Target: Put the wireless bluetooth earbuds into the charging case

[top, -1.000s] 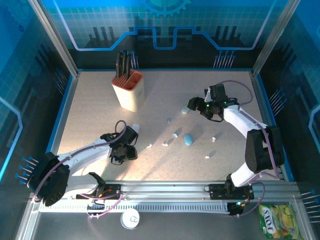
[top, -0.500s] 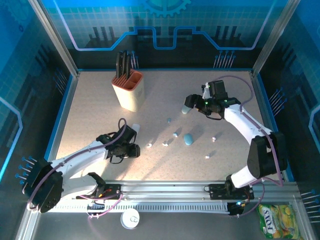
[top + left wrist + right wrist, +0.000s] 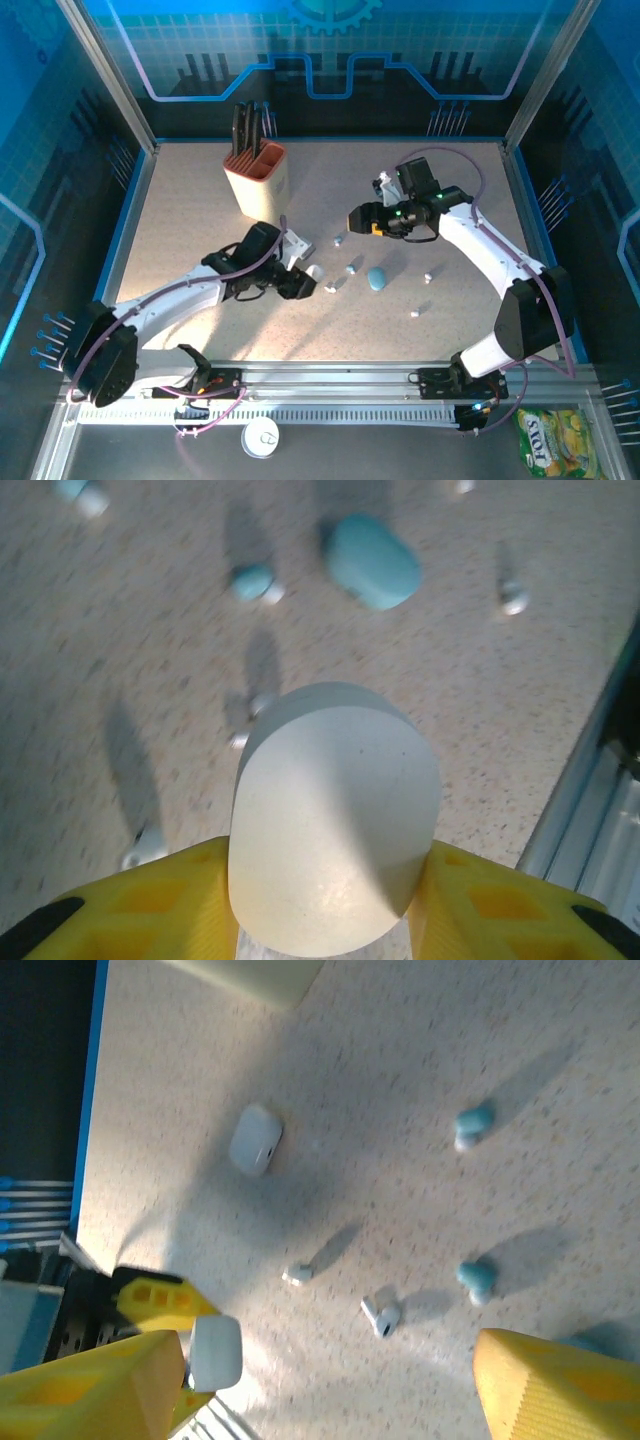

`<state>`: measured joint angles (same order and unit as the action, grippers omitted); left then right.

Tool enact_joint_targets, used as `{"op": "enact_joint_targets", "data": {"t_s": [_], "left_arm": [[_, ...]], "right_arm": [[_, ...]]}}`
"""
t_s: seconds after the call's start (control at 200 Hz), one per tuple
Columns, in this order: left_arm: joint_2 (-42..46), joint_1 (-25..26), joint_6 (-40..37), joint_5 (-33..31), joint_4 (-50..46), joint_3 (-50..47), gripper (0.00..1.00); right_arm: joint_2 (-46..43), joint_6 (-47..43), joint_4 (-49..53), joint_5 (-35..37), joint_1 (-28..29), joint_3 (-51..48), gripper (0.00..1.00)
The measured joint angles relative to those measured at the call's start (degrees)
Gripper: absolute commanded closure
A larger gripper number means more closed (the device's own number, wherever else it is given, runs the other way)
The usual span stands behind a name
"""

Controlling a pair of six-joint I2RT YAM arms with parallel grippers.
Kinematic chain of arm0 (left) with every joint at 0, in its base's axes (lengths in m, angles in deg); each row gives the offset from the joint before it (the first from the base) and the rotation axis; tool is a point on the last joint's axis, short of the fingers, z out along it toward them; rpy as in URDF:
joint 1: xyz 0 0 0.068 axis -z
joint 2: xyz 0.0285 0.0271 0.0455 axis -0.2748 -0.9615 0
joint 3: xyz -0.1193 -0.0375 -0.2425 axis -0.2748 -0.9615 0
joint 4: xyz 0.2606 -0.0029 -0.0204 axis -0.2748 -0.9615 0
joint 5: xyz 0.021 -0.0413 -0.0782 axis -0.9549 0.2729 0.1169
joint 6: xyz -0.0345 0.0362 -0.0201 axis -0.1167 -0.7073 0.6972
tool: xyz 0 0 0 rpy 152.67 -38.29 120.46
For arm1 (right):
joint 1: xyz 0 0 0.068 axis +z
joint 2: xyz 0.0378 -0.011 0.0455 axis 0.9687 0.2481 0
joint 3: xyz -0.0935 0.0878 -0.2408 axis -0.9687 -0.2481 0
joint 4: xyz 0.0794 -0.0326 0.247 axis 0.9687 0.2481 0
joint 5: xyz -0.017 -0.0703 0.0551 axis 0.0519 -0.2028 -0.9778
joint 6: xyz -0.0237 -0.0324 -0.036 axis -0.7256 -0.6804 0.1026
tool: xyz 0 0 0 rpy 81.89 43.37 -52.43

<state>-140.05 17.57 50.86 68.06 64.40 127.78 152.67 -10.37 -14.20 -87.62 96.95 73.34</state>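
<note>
Starting at the left of the table (image 3: pixel 190 250), a beige holder (image 3: pixel 258 185) with dark items in it stands toward the far side, close to the left arm. Nearer the middle, the left gripper (image 3: pixel 307 276) is closed on a white case (image 3: pixel 335 820), its yellow fingers (image 3: pixel 470 900) pressing both flanks while the rounded end sticks out ahead. A second white case (image 3: pixel 298 243) lies loose just beyond that gripper. The earbuds are all loose on the table. One white earbud (image 3: pixel 330 288) lies just right of the left gripper's tip, not touching it. Two pale blue earbuds (image 3: pixel 352 268) lie between the two grippers, one of them close by the right gripper (image 3: pixel 358 217). A blue case (image 3: pixel 377 280) rests just to their right. The right gripper hovers with its jaws wide apart and nothing seen between its pads (image 3: pixel 100 1380). Two more white earbuds (image 3: pixel 428 277) lie farther right, nearer the arm bases than that gripper and well apart from it.
</note>
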Motion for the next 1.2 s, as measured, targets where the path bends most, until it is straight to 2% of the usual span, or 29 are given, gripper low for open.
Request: {"op": "enact_joint_targets", "data": {"t_s": [0.13,0.29,0.49,0.73,0.97,1.015,1.055,1.121,1.201], "left_arm": [[-4.52,-1.42,-4.11,5.79,4.28,2.14,0.56],[-9.05,-1.88,-6.62,9.68,6.6,6.4,0.56],[-9.29,-1.86,-6.58,12.07,10.93,6.78,0.56],[-9.27,-1.86,-6.58,12.85,13.35,6.78,0.57],[-9.29,-1.86,-6.56,12.79,14.03,6.78,0.56],[-9.29,-1.86,-6.58,12.57,14.14,6.78,0.53],[-9.31,-1.86,-6.64,12.26,14.25,6.78,0.45],[-9.33,-1.86,-6.64,12.13,14.99,6.78,0.38],[-9.33,-1.86,-6.19,11.85,17.0,6.73,0.2]], "right_arm": [[0.0,-1.6,2.56,-3.15,0.55,0.0,0.24],[0.02,-1.95,3.61,-5.84,3.3,0.0,0.25],[0.15,-1.03,2.89,-7.93,5.77,-0.31,0.33],[1.81,0.52,2.71,-8.24,5.73,-0.48,0.55],[2.73,1.55,2.51,-9.73,5.7,-0.35,0.7],[2.73,1.79,2.47,-9.75,5.6,-0.35,0.74],[2.73,2.12,2.47,-9.7,5.49,-0.35,0.76],[2.71,2.67,2.49,-9.44,5.2,-0.37,0.79],[2.58,3.76,2.23,-9.44,4.33,-0.48,0.82]]}}
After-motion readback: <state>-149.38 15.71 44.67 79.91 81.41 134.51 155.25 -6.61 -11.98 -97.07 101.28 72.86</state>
